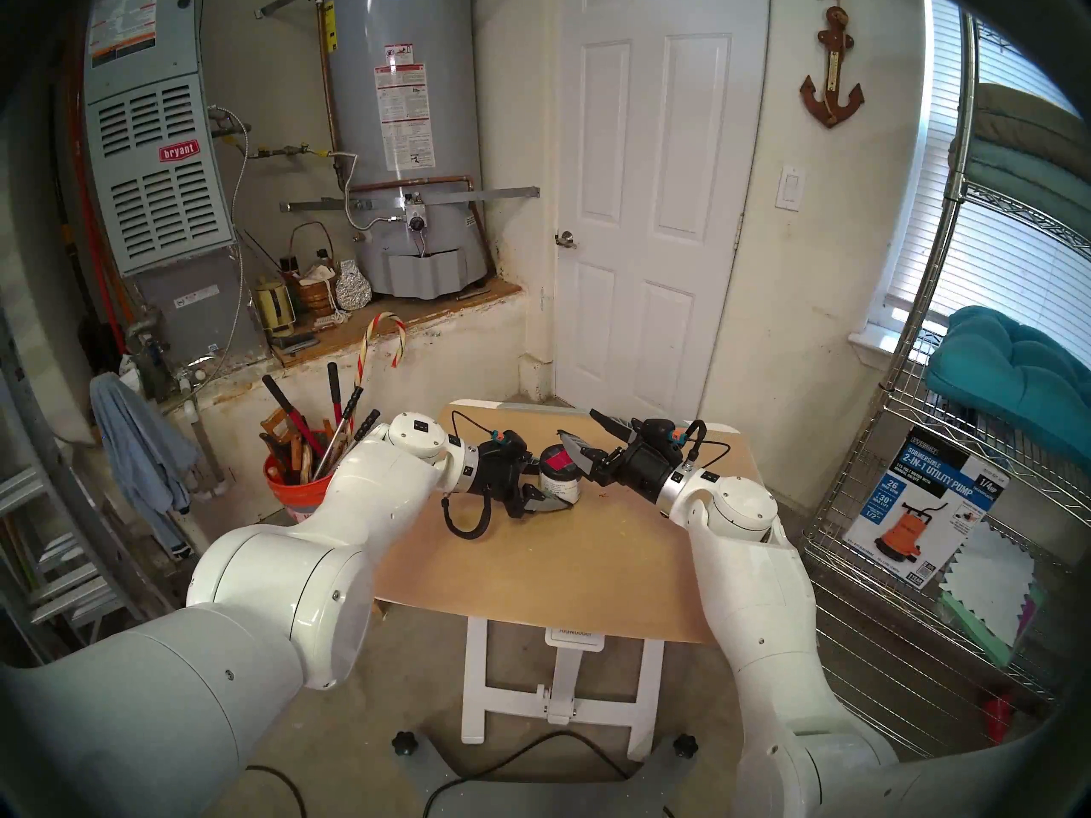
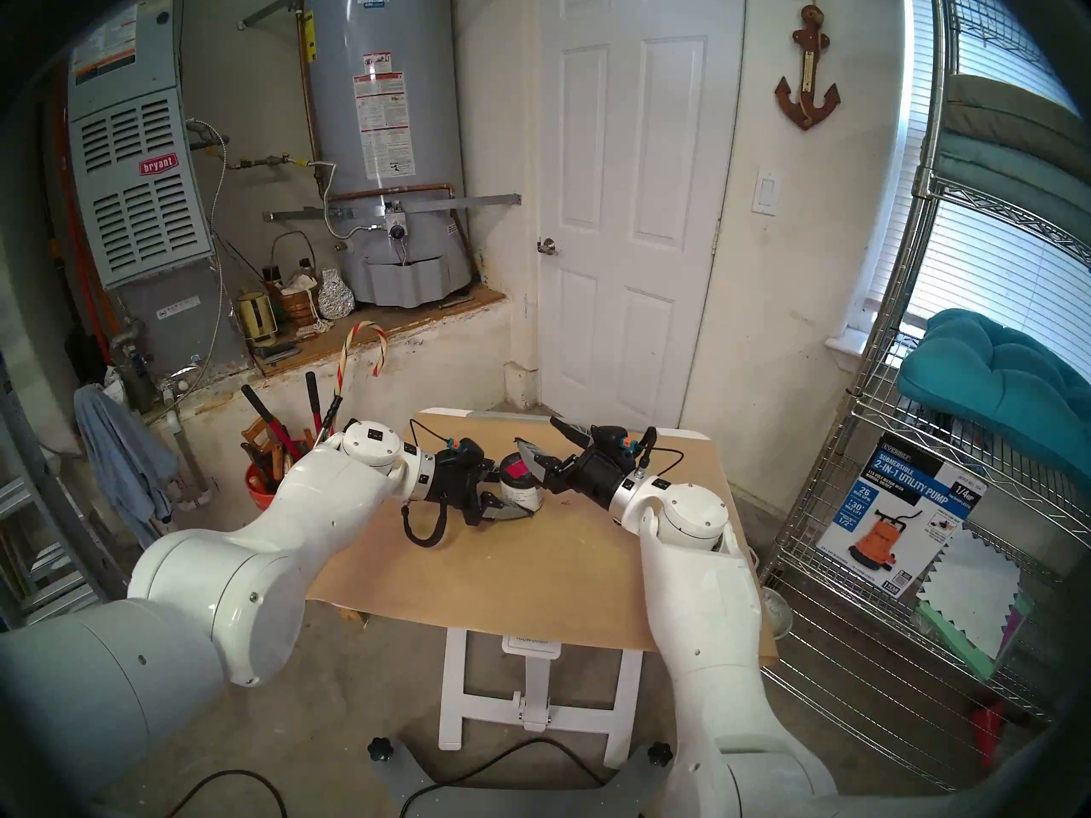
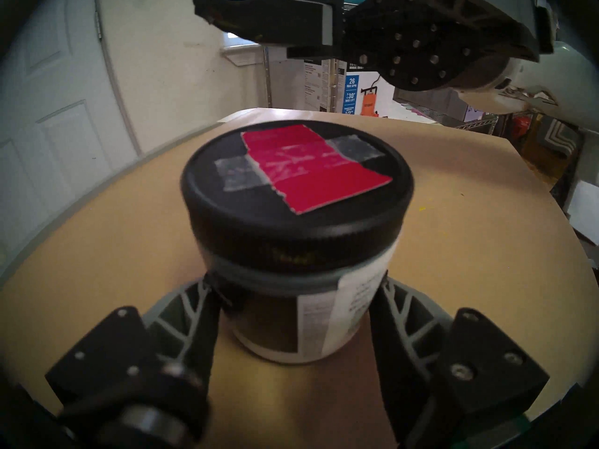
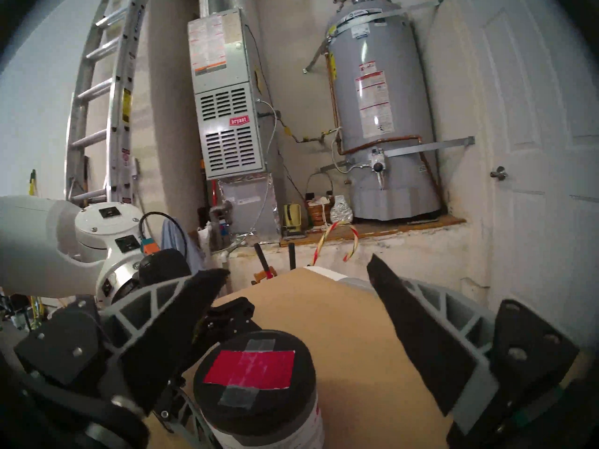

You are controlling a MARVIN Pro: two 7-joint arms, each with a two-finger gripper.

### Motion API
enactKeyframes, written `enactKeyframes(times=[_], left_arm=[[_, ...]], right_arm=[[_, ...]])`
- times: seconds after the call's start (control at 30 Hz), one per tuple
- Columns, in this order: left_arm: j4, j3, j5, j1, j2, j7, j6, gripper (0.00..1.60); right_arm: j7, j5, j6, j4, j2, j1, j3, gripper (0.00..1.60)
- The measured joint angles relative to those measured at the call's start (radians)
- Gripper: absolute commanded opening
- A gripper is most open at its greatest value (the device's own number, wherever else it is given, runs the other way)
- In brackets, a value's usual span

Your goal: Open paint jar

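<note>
Here, round jar (image 3: 293, 296) with matte black lid (image 3: 296, 192) and glossy red patch (image 3: 311, 166) stands upright mid-table (image 1: 531, 569); left gripper (image 3: 296, 309) clamps its labelled body, right gripper (image 4: 291, 309) spread wide just above lid.

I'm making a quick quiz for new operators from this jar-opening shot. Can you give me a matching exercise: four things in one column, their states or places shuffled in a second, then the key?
Things
1. left gripper
2. right gripper
3. lid
4. bucket

States or places
A. open, above the jar, gripping nothing
B. on the floor, full of tools
C. on the jar, red patch taped on top
D. shut on the paint jar body, below the lid

Pairs: 1-D, 2-A, 3-C, 4-B
</note>
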State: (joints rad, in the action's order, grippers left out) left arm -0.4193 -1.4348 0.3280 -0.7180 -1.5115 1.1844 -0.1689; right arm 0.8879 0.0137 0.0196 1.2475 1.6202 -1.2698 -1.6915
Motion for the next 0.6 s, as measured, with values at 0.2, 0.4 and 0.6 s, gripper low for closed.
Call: enactKeyframes(times=[0.2,0.4,0.6], left_arm=[[-0.01,-0.003,0.0,-0.007,-0.007,-0.017,0.014,0.0],[-0.023,-0.003,0.0,-0.014,-0.008,-0.025,0.026,0.0],[-0.041,-0.003,0.001,-0.023,-0.009,-0.028,0.039,0.0]], right_arm=[[-0.029,-0.026,0.035,0.074,0.014,-0.049,0.011,1.6],[-0.064,-0.039,0.073,0.144,0.015,-0.094,0.024,1.6],[-0.15,-0.037,0.105,0.216,0.009,-0.148,0.061,1.6]])
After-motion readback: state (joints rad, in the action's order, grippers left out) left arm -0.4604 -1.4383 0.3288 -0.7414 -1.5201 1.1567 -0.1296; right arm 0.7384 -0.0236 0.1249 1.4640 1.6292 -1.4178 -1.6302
